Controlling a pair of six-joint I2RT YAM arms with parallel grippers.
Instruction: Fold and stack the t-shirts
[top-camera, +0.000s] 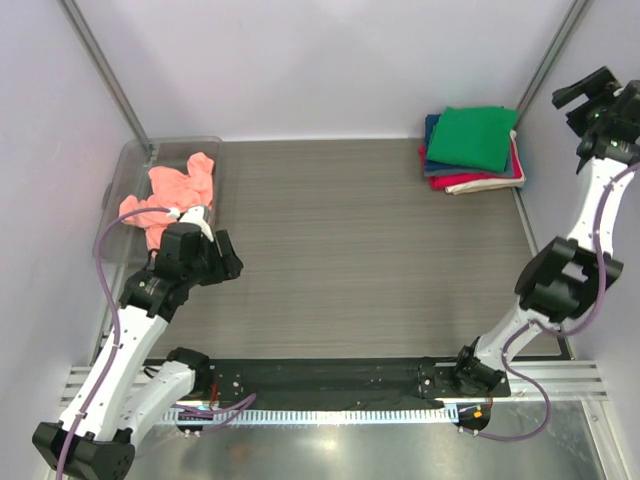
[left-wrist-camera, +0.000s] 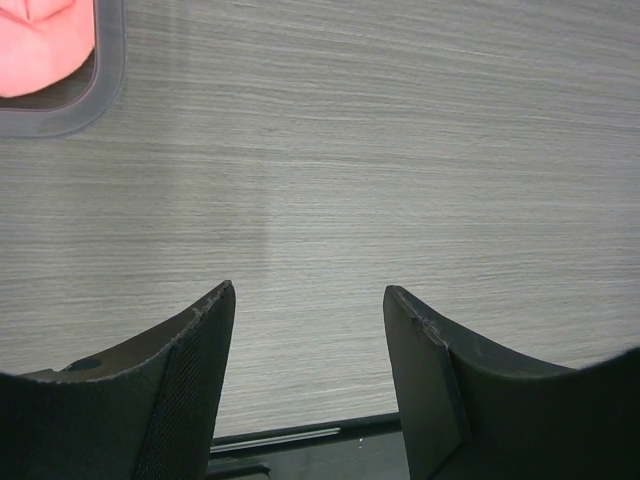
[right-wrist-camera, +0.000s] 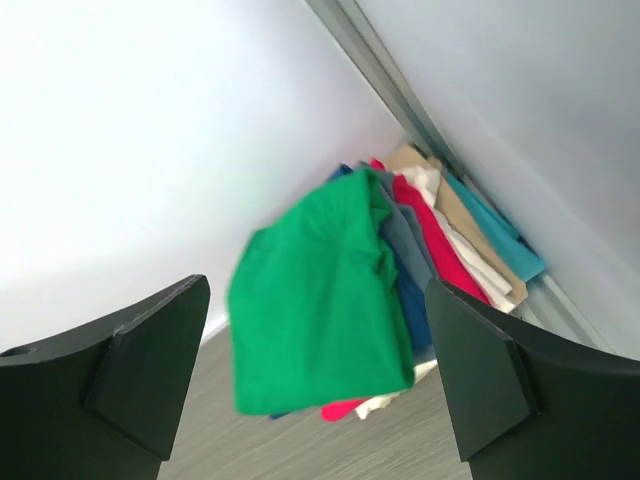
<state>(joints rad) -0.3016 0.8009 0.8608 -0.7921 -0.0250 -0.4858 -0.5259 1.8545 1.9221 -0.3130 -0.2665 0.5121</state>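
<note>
The bright green t-shirt (top-camera: 472, 137) lies folded on top of a stack of folded t-shirts in the back right corner, with navy (top-camera: 432, 128), red (top-camera: 470, 183) and cream edges showing under it. My right gripper (top-camera: 588, 92) hangs open and empty to the right of the stack, near the wall. In the right wrist view the green t-shirt (right-wrist-camera: 320, 300) shows beyond the open gripper (right-wrist-camera: 315, 283). The salmon-pink t-shirt (top-camera: 170, 195) lies crumpled in the bin. My left gripper (top-camera: 228, 258) is open and empty over bare table just right of it.
A clear plastic bin (top-camera: 130, 160) stands at the left edge; its rounded corner (left-wrist-camera: 105, 90) and the pink cloth (left-wrist-camera: 40, 50) show at the top left of the left wrist view. Walls close in the table on the left, back and right. A black rail (top-camera: 330, 375) runs along the near edge.
</note>
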